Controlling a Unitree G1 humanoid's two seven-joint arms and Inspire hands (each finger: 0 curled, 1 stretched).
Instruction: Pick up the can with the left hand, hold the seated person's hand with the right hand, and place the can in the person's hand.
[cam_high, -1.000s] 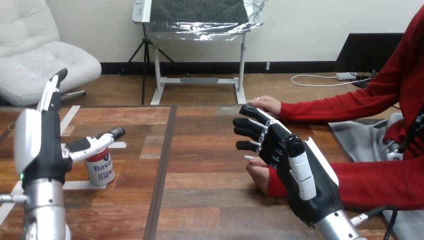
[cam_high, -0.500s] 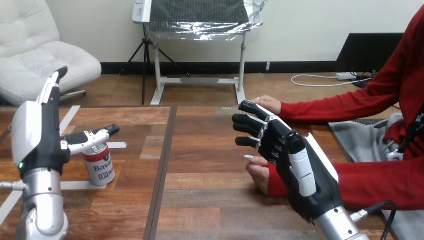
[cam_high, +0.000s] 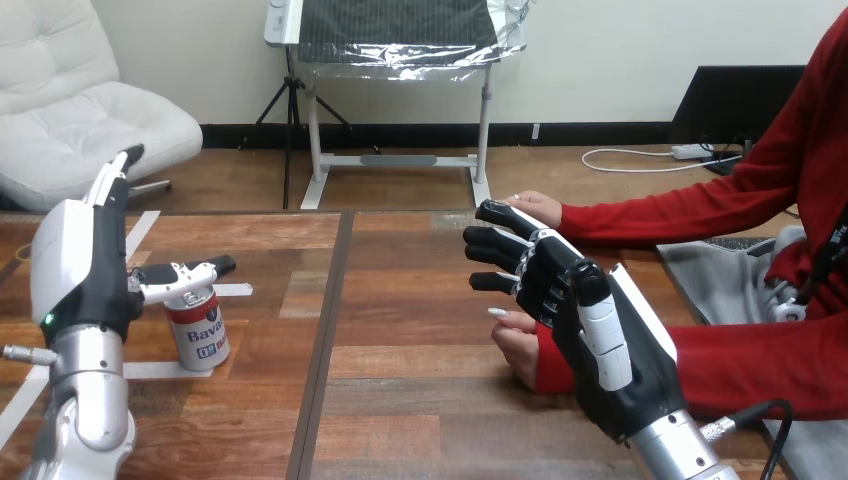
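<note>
I start with the wooden surface (cam_high: 400, 300), which runs across my whole lower view. My right hand (cam_high: 590, 330) sits at about 4 o'clock, its fingers loosely spread and aimed toward 10 o'clock, closed on nothing. It stands just in front of the person's nearer hand (cam_high: 512, 345); I can't tell whether the two touch. I judge it is parked there ready to take that hand. The person's other hand (cam_high: 535, 208) rests flat toward 2 o'clock.

My left hand (cam_high: 80, 270) is at 9 o'clock, fingers straight up and apart, thumb (cam_high: 175, 272) stretched toward 3 o'clock just above the can's top. That looks like a lineup for a side grasp, not yet closed.

The can (cam_high: 197, 325) stands at 8 o'clock on the surface, upright, long axis vertical, top toward 12 o'clock, label facing me.
</note>
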